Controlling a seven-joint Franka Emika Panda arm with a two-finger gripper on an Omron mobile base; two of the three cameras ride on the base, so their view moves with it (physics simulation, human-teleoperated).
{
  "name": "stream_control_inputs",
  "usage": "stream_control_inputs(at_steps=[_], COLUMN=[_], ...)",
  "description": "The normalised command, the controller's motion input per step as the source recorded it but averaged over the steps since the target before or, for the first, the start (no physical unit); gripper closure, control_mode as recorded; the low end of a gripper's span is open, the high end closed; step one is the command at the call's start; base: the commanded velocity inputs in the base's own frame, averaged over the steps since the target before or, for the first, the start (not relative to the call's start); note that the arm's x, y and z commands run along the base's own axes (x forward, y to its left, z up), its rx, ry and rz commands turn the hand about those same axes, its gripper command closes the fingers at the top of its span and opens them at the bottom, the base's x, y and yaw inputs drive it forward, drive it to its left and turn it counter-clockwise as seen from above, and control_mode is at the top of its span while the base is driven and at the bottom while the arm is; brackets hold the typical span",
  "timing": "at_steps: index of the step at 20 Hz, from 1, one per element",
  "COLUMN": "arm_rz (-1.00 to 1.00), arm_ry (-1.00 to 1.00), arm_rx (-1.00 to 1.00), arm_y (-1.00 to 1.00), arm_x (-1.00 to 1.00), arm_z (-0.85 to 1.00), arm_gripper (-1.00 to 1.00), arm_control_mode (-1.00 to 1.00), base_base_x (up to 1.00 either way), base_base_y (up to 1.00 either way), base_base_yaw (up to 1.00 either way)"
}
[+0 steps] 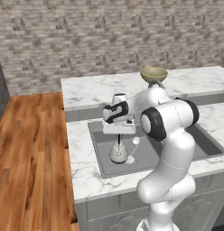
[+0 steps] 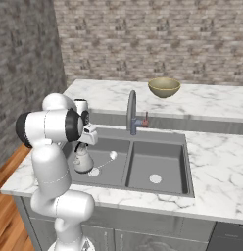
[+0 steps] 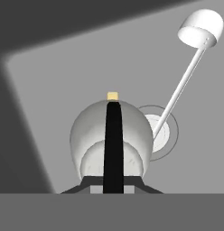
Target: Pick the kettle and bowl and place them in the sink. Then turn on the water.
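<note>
The kettle sits low in the sink, in the basin on the robot's left side, right next to the round drain. The hand is just above the kettle, and its two dark tips are pinched together on the thin black handle that runs over the top of the kettle. From the hand view the kettle looks like it is at the bottom of the sink or very close to it, but I cannot tell if it is truly resting there. A white stick with a round white knob leans up from the drain beside the kettle. The bowl is not in the sink. It is on the far counter, behind the sink and past the tall curved tap. No water comes out of the tap. So I think the first part of the job is almost done: the kettle only needs to be let go. What is left is to go and get the bowl, put it in the sink too, and then turn on the water.
</note>
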Motion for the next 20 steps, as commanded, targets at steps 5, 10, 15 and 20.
stream_control_inputs(at_steps=[5, 10, 15, 20], arm_rz=[0.00, 0.00, 0.00, 0.00], arm_ry=[0.00, 0.00, 0.00, 0.00], arm_rx=[0.00, 0.00, 0.00, 0.00], arm_y=[0.00, 0.00, 0.00, 0.00], arm_x=[0.00, 0.00, 0.00, -0.19], arm_z=[0.00, 0.00, 0.00, 0.26], arm_gripper=[-1.00, -1.00, -1.00, -1.00], arm_control_mode=[-1.00, -1.00, -1.00, -1.00], base_base_x=[0.00, 0.00, 0.00, 0.00], base_base_y=[0.00, 0.00, 0.00, 0.00], base_base_yaw=[0.00, 0.00, 0.00, 0.00])
